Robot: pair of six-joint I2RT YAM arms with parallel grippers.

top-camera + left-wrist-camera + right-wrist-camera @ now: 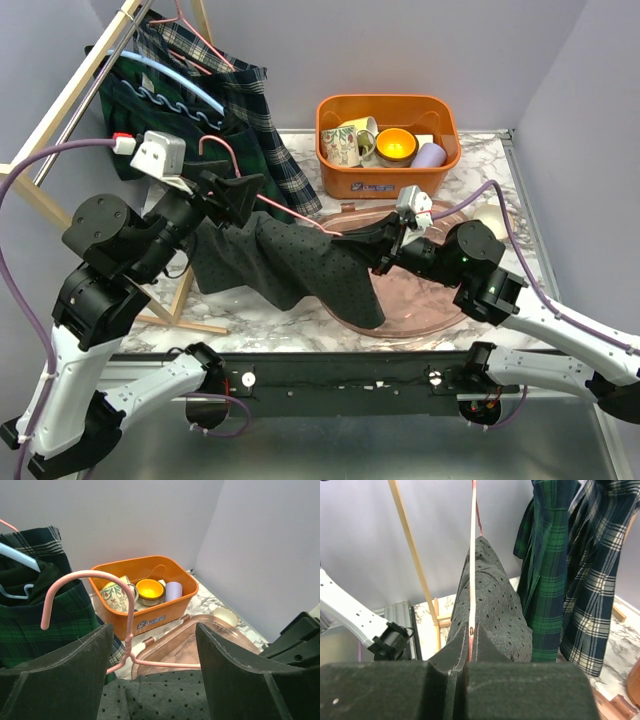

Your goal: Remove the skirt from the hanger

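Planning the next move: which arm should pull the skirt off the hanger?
Probably right: the left gripper is open, straddling the hanger, with the skirt just below it. The right gripper is shut on the hanger for now, but the left is closing to anchor it, which frees the right for the skirt.

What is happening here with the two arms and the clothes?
Two robot arms are working on a grey dotted skirt that hangs on a pink hanger. The right arm has its jaws shut on the hanger's thin bar. The left arm has its jaws open on either side of the hanger's neck. The skirt is not off yet; it drapes from the hanger between the two arms.
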